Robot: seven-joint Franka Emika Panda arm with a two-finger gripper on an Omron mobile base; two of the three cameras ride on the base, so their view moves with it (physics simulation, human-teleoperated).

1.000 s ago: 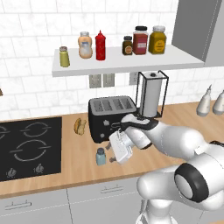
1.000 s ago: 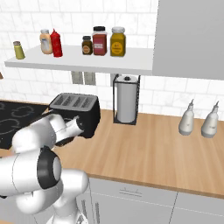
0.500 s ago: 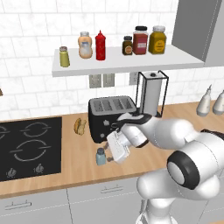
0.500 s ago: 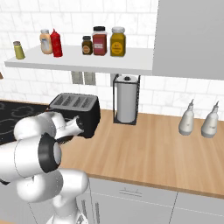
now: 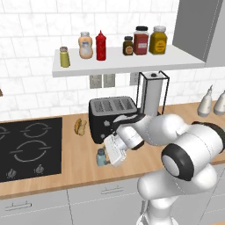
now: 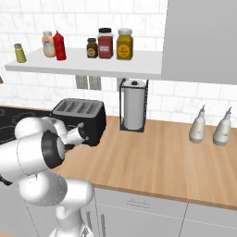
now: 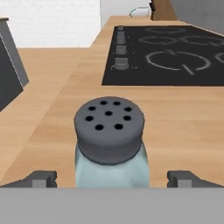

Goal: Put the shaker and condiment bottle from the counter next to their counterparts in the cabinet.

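Two base cameras look forward and down from behind the arm, one from its left, one from its right; both take in the counter (image 5: pixel 66 160), the toaster (image 5: pixel 112 112) and the wall shelf (image 6: pixel 88 62). The hand camera sits very close above the shaker (image 7: pixel 109 140), facing along the counter toward the cooktop (image 7: pixel 175 57).

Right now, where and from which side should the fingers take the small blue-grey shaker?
Grip the shaker on its glass body just under the grey cap, coming slanted down from the side as the open gripper is now. It stands upright on the counter, a finger either side, so the cap's lip guards against slipping.
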